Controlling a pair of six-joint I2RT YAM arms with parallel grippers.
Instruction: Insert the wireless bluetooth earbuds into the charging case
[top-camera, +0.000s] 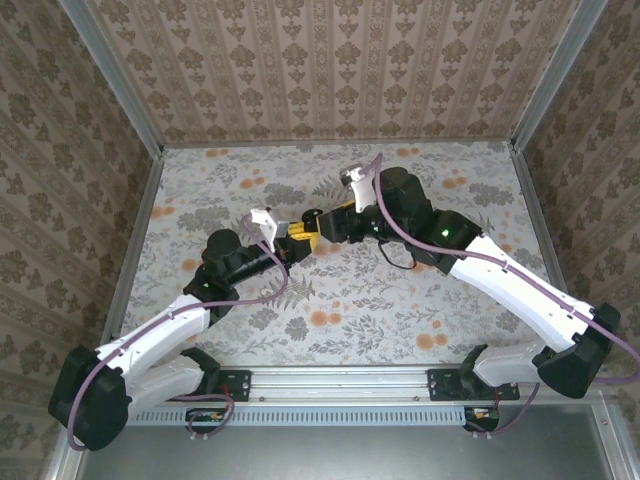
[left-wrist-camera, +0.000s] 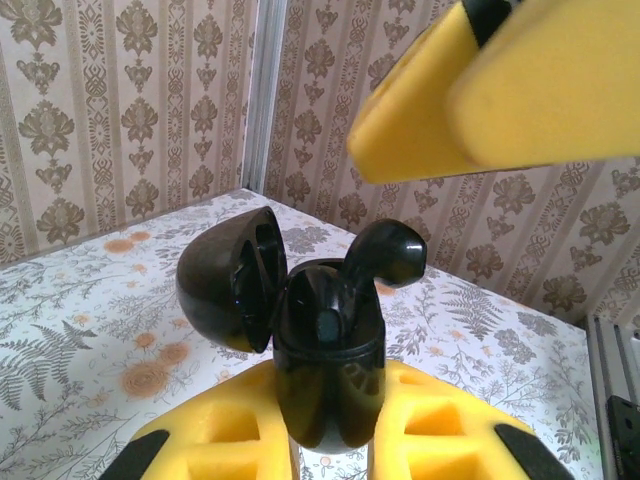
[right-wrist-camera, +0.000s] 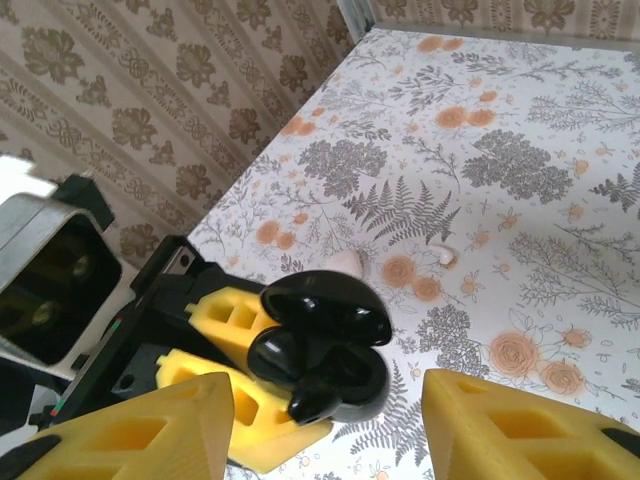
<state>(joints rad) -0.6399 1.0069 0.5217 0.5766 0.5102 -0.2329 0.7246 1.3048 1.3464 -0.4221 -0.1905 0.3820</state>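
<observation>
Here we are mid-worktop, and the left end effector is clenched on the charging case, with a yellow foam finger pressing on each side of the body. The case sits upright between those fingers. Its lid is flipped open and hangs off to the left of the grip in the left wrist view.

Now look at the case mouth: one earbud stands in it. Its stem is down inside the body, and the rounded head pokes up and leans right, clear of the rim. It is not fully seated. What fills the other well is too dark to make out.

Above and to the right of the left end effector's grasp hovers a yellow finger of the other arm. It is close to the earbud's head but has clear air under it.

Over to the right wrist view. The right end effector is released, its two fingers spread wide with nothing pinched between them. The open case sits just ahead of that gap (glossy black, lid tipped back).

Beyond the case, further out from the right end effector, two small pale bits lie on the floral worktop, well apart from both grips.
</observation>
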